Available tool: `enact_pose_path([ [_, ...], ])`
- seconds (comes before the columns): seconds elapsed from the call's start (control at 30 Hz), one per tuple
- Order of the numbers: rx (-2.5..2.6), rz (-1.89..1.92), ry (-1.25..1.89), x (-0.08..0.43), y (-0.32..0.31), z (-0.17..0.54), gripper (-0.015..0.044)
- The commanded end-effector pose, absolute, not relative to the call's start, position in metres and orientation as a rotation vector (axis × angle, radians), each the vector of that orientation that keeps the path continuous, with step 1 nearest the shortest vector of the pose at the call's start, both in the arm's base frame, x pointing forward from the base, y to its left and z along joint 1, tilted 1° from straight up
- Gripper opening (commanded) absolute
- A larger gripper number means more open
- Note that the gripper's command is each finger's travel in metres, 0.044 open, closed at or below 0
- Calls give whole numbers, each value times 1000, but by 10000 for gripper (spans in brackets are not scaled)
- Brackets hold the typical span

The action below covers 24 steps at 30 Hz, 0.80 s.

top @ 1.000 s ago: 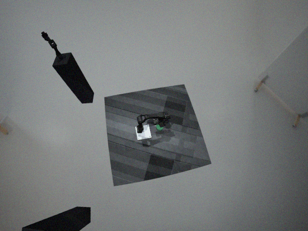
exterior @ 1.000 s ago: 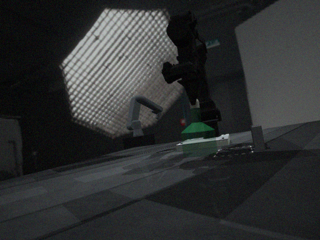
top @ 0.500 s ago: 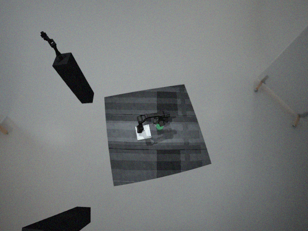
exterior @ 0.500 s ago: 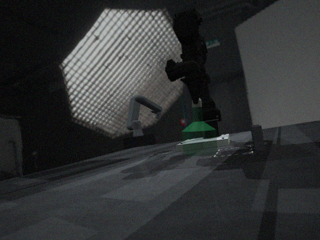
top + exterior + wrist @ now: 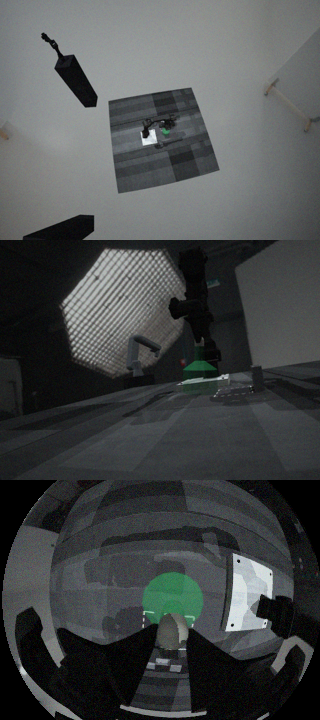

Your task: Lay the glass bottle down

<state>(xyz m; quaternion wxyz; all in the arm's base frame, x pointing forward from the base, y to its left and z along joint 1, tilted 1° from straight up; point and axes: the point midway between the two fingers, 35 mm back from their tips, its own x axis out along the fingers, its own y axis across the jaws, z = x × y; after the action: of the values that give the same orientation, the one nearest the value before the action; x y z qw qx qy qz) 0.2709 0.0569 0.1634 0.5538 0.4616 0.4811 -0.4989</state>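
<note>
Black fingers (image 5: 198,334) part-open, closed on the pale top of the bottle (image 5: 165,131) (image 5: 199,371) (image 5: 172,592), which stands upright below them, green, see-through, narrow-necked, sloping at the shoulders, wide-bodied, dashed outline (image 5: 233,387) (image 5: 144,620) beside its base, grey rest (image 5: 257,378) at the outline's far end from the bottle, white plate (image 5: 149,142) (image 5: 224,379) (image 5: 245,580) off to one side.

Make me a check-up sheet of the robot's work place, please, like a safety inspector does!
Surface: grey patchwork top, with shadows on it.
Bottle: green glass bottle, upright, not laid down.
Rest: grey rest, standing beside the dashed outline.
Clutter: nothing seen.
Pincer: pincer shut on the bottle's neck.
Cables: nothing seen.
Surroundings: white plate under the arm's foot; another arm on a black pillar; dim room, big bright lattice panel.
</note>
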Motion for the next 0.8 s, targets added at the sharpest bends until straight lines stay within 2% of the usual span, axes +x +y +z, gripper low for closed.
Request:
enact_pose_path([
  [0.0, 1096, -1171, 1147, 270, 66, 165, 107],
  [0.77, 1070, -1210, 1096, 269, 80, 166, 107],
])
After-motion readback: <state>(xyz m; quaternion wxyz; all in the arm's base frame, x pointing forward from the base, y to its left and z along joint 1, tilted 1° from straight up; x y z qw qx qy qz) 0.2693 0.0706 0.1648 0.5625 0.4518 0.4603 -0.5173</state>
